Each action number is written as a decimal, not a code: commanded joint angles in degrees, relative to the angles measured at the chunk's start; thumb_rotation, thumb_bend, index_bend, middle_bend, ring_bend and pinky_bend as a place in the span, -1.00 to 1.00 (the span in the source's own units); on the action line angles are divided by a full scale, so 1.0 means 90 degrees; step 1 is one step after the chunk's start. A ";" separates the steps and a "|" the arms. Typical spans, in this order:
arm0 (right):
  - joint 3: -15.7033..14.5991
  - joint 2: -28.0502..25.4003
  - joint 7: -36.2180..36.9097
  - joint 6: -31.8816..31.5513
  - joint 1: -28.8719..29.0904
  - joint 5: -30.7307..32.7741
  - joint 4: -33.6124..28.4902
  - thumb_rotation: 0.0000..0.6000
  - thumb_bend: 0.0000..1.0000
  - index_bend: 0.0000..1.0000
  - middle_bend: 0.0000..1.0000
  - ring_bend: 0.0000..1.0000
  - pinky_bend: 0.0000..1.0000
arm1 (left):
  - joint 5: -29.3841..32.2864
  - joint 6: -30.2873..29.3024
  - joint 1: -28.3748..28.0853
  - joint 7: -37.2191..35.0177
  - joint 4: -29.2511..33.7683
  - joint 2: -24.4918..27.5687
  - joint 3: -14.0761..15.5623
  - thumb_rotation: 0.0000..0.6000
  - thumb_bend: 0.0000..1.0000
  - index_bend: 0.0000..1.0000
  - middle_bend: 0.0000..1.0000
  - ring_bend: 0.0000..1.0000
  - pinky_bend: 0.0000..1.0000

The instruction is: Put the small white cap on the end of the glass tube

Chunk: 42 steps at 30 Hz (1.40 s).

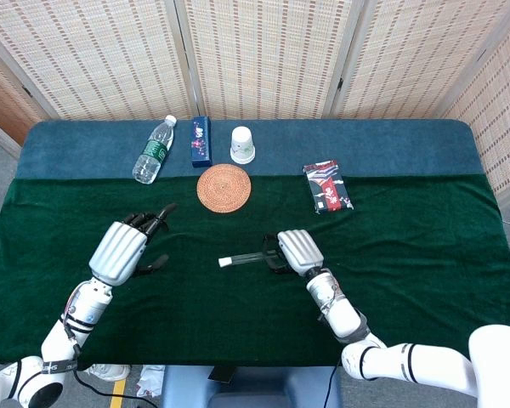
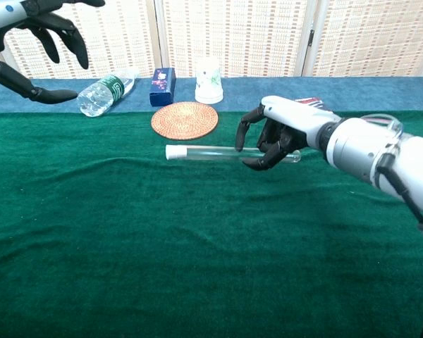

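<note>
- Right hand [image 1: 297,252] curled around the tube [image 2: 229,153], gripping near its far-right end, just above the green cloth [image 1: 408,246].
- Tube lying level, pointing to the left; cap [image 2: 173,151] seated on its left end, white against the cloth.
- Left hand [image 1: 123,246] released, fingers spread, holding nothing; well apart from the tube, off to the left.
- In chest view, left hand [image 2: 39,42] raised at the top-left corner, dark fingers fanned out.
- Beyond the tube: round woven coaster [image 1: 223,187] on the cloth's far edge.
- On the blue strip at the back: bottle [image 1: 154,150] lying on its side, small blue box [image 1: 201,140], white cup [image 1: 243,144] upside down.
- Right of the coaster: a red-and-black packet [image 1: 327,185] lying flat.
</note>
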<state>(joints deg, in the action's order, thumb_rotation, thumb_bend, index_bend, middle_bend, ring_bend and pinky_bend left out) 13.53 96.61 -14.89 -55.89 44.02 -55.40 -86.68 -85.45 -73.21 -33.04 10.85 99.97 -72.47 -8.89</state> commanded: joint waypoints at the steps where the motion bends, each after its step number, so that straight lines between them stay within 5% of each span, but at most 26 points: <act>1: -0.0147 0.0389 0.0000 -0.0088 -0.0006 -0.0048 0.0471 1.00 0.10 0.72 1.00 1.00 1.00 | 0.0013 -0.0020 0.0040 0.0012 -0.0013 0.0017 0.0023 1.00 -0.40 -0.99 -0.13 -0.39 -0.27; 5: -0.0247 0.0701 -0.0101 -0.0202 -0.0024 -0.0194 0.0918 1.00 0.10 0.66 1.00 1.00 1.00 | 0.0038 -0.0050 0.0107 0.0002 -0.0003 0.0059 0.0041 1.00 -0.41 -0.99 -0.15 -0.42 -0.31; 18: -0.0346 0.0921 -0.0334 -0.0324 -0.0205 -0.0383 0.1197 1.00 0.10 -0.26 1.00 1.00 1.00 | 0.0126 -0.0093 0.0236 -0.0072 -0.0074 0.0071 0.0037 1.00 -0.42 -1.00 -0.19 -0.48 -0.45; 24: -0.0337 0.0805 -0.0179 -0.0307 -0.0323 -0.0501 0.1120 1.00 0.10 -0.42 0.99 1.00 1.00 | 0.0413 -0.0041 0.0295 -0.0106 -0.0235 0.0007 -0.0020 1.00 -0.42 -1.00 -0.22 -0.51 -0.52; 31: -0.0386 -0.0250 0.0020 -0.0840 -0.0702 -0.1161 0.0114 1.00 0.10 -0.46 0.91 1.00 1.00 | 0.0915 0.0066 0.0497 0.0053 -0.0217 0.0278 0.0009 1.00 -0.42 -0.95 -0.27 -0.54 -0.55; 35: -0.0567 -0.1307 -0.0155 -0.1455 -0.1128 -0.1663 -0.0733 1.00 0.10 -0.46 0.64 0.97 0.98 | 0.1192 -0.0011 0.0718 0.0138 -0.0139 0.0529 0.0053 1.00 -0.42 -0.87 -0.28 -0.55 -0.57; 38: -0.0744 -0.2069 -0.0077 -0.1950 -0.1537 -0.2041 -0.1219 1.00 0.10 -0.46 0.31 0.69 0.70 | 0.1312 -0.0218 0.0941 0.0196 -0.0098 0.0679 0.0097 1.00 -0.42 -0.81 -0.28 -0.56 -0.60; 42: -0.1067 -0.3019 0.0419 -0.2413 -0.2114 -0.2469 -0.1547 1.00 0.10 -0.49 -0.28 -0.04 -0.07 | 0.1257 -0.0649 0.1303 0.0199 -0.0068 0.0794 0.0209 1.00 -0.42 -0.79 -0.32 -0.59 -0.68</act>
<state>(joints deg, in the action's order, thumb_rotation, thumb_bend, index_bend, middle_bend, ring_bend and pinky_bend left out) 6.66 75.53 -14.18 -73.58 29.49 -73.73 -97.11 -73.92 -77.43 -22.75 12.50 99.16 -65.92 -7.61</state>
